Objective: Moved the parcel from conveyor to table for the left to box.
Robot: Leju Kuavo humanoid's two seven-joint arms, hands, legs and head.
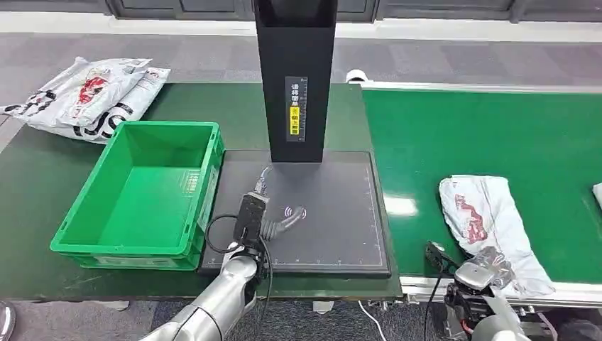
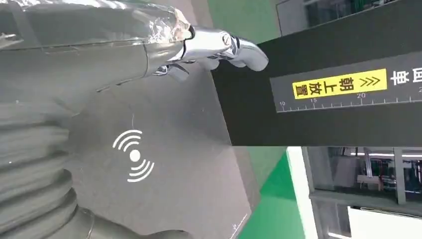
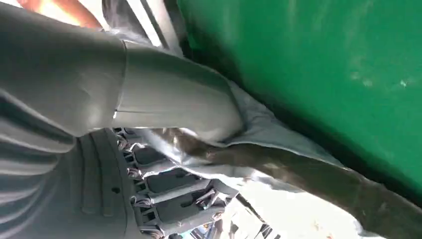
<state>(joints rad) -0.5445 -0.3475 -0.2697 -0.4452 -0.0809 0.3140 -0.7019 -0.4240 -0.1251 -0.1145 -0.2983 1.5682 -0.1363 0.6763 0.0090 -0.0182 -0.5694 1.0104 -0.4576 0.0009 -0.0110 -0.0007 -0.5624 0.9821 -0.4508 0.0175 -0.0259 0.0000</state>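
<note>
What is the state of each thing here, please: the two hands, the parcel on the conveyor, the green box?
Right hand: grips the near end of the parcel.
Parcel: lying flat on the conveyor, not yet moved.
Left hand: over the black pad, holding nothing, fingers apart.
Green box: upright, empty.
Parcel pile: lying behind the box.

Spare bags: piled at the far left corner.
Black post: upright at the dark mat's far edge.
Yellow label: on the post.

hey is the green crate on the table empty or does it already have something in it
Empty. The head view looks straight into the green crate and shows only its bare floor and walls. The parcel lies on the conveyor.
</note>
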